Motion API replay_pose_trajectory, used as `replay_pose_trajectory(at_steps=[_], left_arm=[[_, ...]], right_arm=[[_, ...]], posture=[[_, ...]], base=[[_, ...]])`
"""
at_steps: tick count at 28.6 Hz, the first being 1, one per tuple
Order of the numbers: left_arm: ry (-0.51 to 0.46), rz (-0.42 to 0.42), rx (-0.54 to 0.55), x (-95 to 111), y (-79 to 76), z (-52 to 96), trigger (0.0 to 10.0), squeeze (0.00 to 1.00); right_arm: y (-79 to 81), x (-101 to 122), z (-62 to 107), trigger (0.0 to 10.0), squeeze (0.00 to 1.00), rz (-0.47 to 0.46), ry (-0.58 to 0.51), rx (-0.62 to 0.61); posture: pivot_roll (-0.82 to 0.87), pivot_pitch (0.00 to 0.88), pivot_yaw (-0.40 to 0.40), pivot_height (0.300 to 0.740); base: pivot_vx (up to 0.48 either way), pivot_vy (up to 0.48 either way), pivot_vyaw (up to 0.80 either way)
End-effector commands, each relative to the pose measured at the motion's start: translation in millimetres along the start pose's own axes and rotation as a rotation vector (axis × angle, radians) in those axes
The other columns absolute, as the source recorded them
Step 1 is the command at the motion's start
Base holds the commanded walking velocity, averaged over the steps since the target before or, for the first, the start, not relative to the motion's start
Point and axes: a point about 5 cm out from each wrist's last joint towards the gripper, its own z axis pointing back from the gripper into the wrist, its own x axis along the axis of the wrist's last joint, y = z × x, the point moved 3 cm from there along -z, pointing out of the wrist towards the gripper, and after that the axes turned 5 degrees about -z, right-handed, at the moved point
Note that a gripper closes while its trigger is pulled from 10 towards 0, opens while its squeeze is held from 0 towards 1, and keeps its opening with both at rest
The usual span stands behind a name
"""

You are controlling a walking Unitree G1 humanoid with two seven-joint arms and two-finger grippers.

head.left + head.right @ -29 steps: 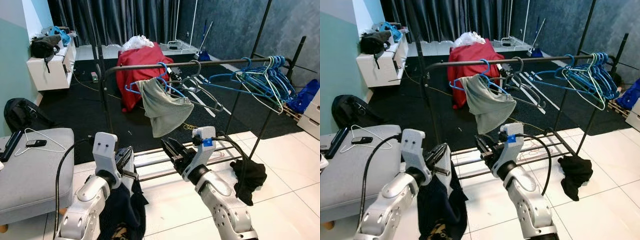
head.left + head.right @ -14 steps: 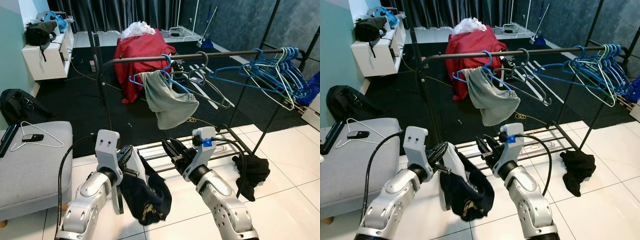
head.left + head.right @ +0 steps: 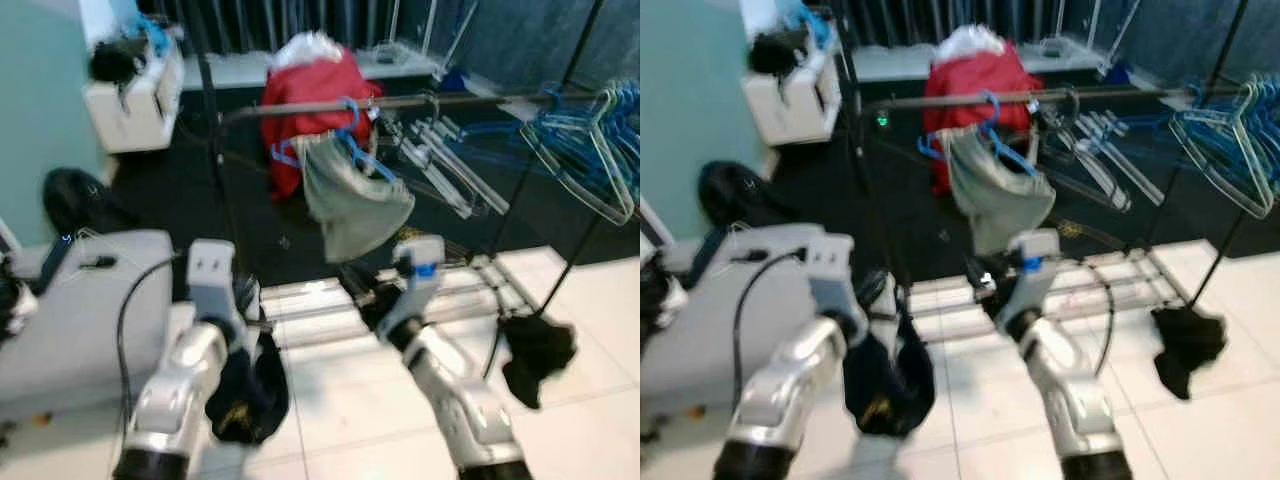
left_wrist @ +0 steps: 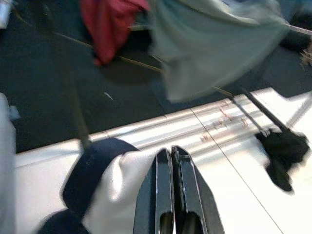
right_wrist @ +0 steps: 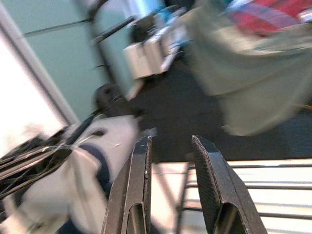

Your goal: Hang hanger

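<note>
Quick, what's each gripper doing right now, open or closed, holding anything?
Left gripper: closed on the dark navy and white garment.
Right gripper: open, holding nothing.

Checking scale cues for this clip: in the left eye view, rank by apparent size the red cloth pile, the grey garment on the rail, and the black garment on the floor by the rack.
Largest to smallest, as they look:
1. Grey garment
2. Red cloth pile, close to the grey one; it lies farther back, so this order is unsure.
3. Black garment, clearly smallest.
</note>
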Motion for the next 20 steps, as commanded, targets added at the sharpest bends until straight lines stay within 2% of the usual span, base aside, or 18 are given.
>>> replay_pose_trajectory(at_steps=[1, 3, 4, 6, 10, 12, 15, 16, 19, 20], left_arm=[[0.008, -0.024, 0.008, 3.0, 0.3, -3.1, 10.0, 0.00], [0.044, -0.007, 0.012, 1.0, 0.0, -4.5, 10.0, 0.00], [0.095, 0.082, -0.021, -3.3, -4.5, -3.8, 10.0, 0.00], [0.107, 0.084, -0.027, -4.3, -4.5, -3.0, 10.0, 0.00], [0.043, -0.015, -0.064, 5.6, -0.1, -0.8, 10.0, 0.00], [0.041, -0.084, -0.059, 9.9, 3.1, 0.8, 10.0, 0.00], [0.040, -0.091, -0.067, 15.1, 4.2, 1.2, 10.0, 0.00], [0.031, -0.086, -0.068, 23.0, 7.4, 1.3, 10.0, 0.00], [0.025, -0.066, -0.079, 31.9, 9.4, 1.2, 10.0, 0.00], [0.011, -0.060, -0.107, 43.2, 8.5, 2.1, 10.0, 0.00]], right_arm=[[2.5, -1.8, -1.6, 10.0, 0.00, -0.005, 0.007, 0.005], [2.6, -0.9, -3.1, 10.0, 0.00, 0.021, 0.017, 0.000], [1.6, -5.4, -3.5, 10.0, 0.00, 0.110, 0.056, -0.014], [2.3, -9.2, -2.9, 10.0, 0.00, 0.118, 0.073, 0.006], [1.9, -29.6, 4.9, 10.0, 0.00, 0.143, 0.161, 0.077], [-2.0, -47.5, 10.9, 10.0, 0.00, 0.212, 0.231, 0.102], [-2.7, -54.4, 13.7, 10.0, 0.00, 0.241, 0.266, 0.124], [-0.8, -60.5, 17.6, 10.0, 0.00, 0.291, 0.297, 0.181], [2.8, -66.7, 23.1, 10.0, 0.00, 0.327, 0.340, 0.251], [5.0, -70.1, 27.9, 10.0, 0.00, 0.352, 0.366, 0.296]], posture=[[-0.11, 0.096, 0.041, 0.740], [-0.11, 0.084, 0.032, 0.740], [-0.10, 0.067, 0.020, 0.740], [-0.10, 0.064, 0.018, 0.740], [-0.06, 0.048, -0.009, 0.740], [-0.04, 0.048, -0.015, 0.740], [-0.05, 0.056, -0.019, 0.740], [-0.06, 0.060, -0.013, 0.740], [-0.07, 0.063, -0.007, 0.740], [-0.08, 0.062, -0.001, 0.740]], base=[[0.000, 0.000, 0.00], [0.000, 0.000, 0.00], [0.000, 0.000, 0.00], [0.000, 0.000, 0.00], [0.000, 0.000, 0.00], [0.000, 0.000, 0.00], [0.000, 0.000, 0.00], [0.000, 0.000, 0.00], [0.000, 0.000, 0.00], [0.000, 0.000, 0.00]])
